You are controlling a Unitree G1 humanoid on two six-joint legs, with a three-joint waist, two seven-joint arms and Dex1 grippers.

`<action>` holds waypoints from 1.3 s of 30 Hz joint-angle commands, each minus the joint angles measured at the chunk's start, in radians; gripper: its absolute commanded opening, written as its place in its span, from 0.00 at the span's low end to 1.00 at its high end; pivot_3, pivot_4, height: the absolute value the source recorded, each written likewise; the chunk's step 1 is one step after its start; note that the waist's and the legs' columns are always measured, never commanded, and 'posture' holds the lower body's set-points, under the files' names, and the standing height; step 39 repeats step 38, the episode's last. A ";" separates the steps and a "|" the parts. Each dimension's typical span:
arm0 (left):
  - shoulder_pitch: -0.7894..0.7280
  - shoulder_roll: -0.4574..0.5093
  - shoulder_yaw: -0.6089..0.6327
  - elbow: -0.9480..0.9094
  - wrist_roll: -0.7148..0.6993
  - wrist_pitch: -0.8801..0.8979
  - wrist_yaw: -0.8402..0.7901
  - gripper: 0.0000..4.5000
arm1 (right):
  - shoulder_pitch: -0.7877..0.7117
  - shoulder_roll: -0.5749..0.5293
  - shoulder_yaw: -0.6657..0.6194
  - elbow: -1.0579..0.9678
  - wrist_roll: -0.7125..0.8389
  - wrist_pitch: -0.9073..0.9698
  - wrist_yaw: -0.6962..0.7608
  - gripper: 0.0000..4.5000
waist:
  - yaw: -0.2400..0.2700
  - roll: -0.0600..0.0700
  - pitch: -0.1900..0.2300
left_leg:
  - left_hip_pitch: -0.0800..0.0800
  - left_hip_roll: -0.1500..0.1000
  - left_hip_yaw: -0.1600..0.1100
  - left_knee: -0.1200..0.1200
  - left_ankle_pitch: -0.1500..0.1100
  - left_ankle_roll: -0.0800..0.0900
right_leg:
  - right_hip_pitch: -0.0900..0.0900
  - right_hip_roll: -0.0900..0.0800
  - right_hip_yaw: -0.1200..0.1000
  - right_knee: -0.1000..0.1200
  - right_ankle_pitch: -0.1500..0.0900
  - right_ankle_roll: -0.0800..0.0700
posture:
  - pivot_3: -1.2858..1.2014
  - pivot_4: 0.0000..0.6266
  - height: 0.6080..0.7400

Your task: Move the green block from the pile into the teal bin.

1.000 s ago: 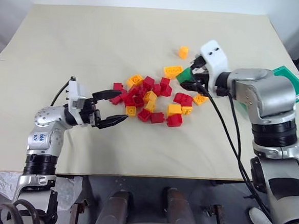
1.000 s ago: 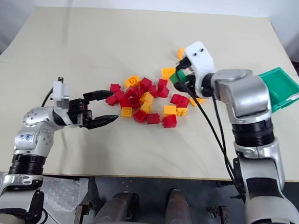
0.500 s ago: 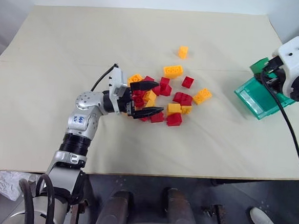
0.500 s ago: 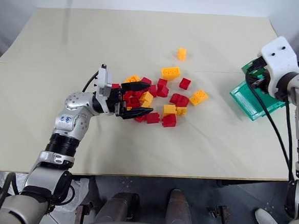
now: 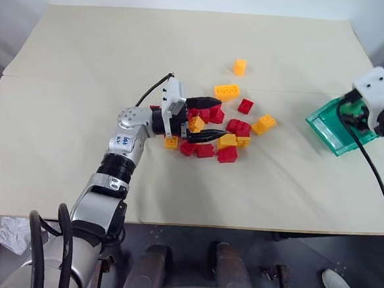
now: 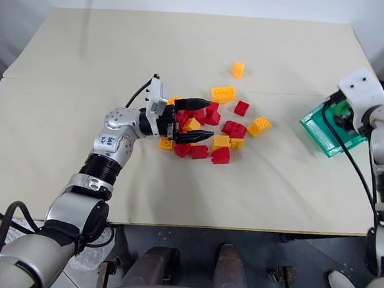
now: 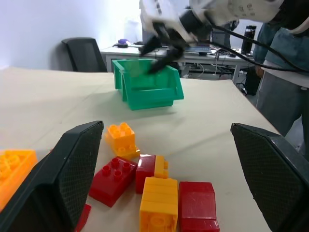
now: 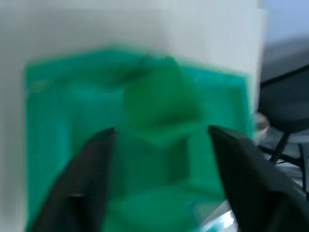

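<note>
A: Right gripper (image 8: 160, 131)?
B: Over the teal bin (image 5: 322, 127) at the right edge of the table (image 5: 120, 47); fingers spread, released.
A: Green block (image 8: 161, 94)?
B: Blurred, within the bin's outline, just beyond the fingertips; whether resting there, cannot tell.
A: Left gripper (image 6: 210, 119)?
B: Mid-table, fingers wide apart astride red and orange bricks of the pile (image 5: 233, 127), grasping nothing.
</note>
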 commanded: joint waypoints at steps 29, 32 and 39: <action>0.707 0.510 0.435 -0.607 -0.188 0.329 0.099 1.00 | 0.105 0.147 -0.254 0.303 0.447 -0.779 0.810 1.00 | -0.008 0.000 0.000 | 0.004 0.004 -0.001 0.004 -0.001 0.001 | 0.004 -0.001 0.002 0.000 0.002 0.001 | 0.52 0.24 1.00; 0.757 0.493 0.473 -0.655 -0.187 0.320 0.169 1.00 | 0.128 0.189 -0.277 0.299 0.463 -0.817 0.772 1.00 | -0.008 0.001 0.000 | 0.004 0.006 -0.001 0.002 -0.001 0.000 | 0.003 -0.001 0.002 0.000 0.001 0.000 | 0.52 0.24 1.00; 0.848 0.418 0.531 -0.760 -0.192 0.309 0.311 1.00 | 0.304 0.278 -0.348 0.114 0.533 -0.775 0.637 1.00 | 0.002 0.001 0.000 | 0.004 0.005 -0.002 0.003 -0.001 0.000 | 0.004 -0.002 0.001 0.001 0.001 0.000 | 0.52 0.24 1.00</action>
